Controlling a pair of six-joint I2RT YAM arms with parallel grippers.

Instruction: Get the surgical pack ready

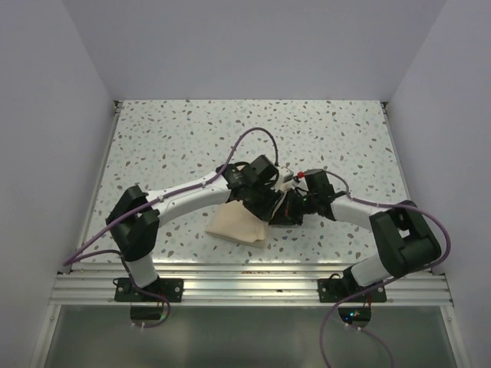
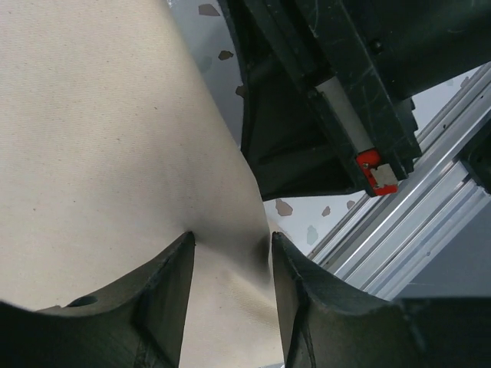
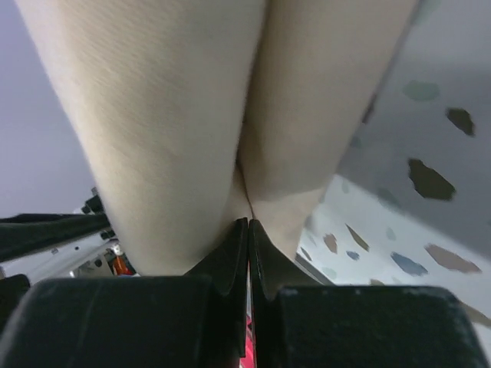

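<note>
Both arms met over the surgical pack [image 1: 239,225], which lay as a tan cloth bundle toward the near edge of the speckled table [image 1: 176,138], in what appeared to be the folding of its wrap. The left gripper [image 2: 230,244] pinched a raised ridge of the cloth between its fingers. The right gripper [image 3: 248,230] was clamped almost flat on a thin fold. The next move seemingly called for the right gripper to draw the cloth away while the left stayed in place, keeping it taut.

Matt woven cloth surg. pack [image 1: 242,225]
</note>
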